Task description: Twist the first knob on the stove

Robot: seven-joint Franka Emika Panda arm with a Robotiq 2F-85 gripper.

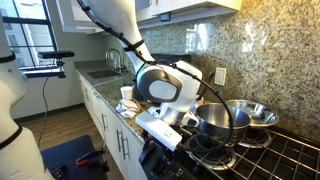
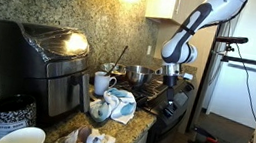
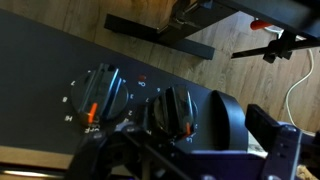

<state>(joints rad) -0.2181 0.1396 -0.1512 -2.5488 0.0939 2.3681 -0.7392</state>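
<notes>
The black stove (image 1: 292, 156) has electric coil burners and stands at the end of the counter; it also shows in an exterior view (image 2: 180, 101). In the wrist view its dark control panel (image 3: 55, 70) carries a knob with an orange mark (image 3: 100, 95) on the left and another knob (image 3: 176, 110) beside it. My gripper (image 3: 198, 135) is close in front of the panel with its fingers apart. The second knob lies between and just beyond them; contact is not visible. In both exterior views the gripper (image 1: 165, 125) (image 2: 173, 80) is low at the stove's front.
Steel bowls sit on the stove. An air fryer (image 2: 44, 60), a mug (image 2: 103, 82) and a cloth (image 2: 118, 106) are on the granite counter. A sink (image 1: 100, 72) lies further along. Wooden floor (image 3: 230, 35) is below.
</notes>
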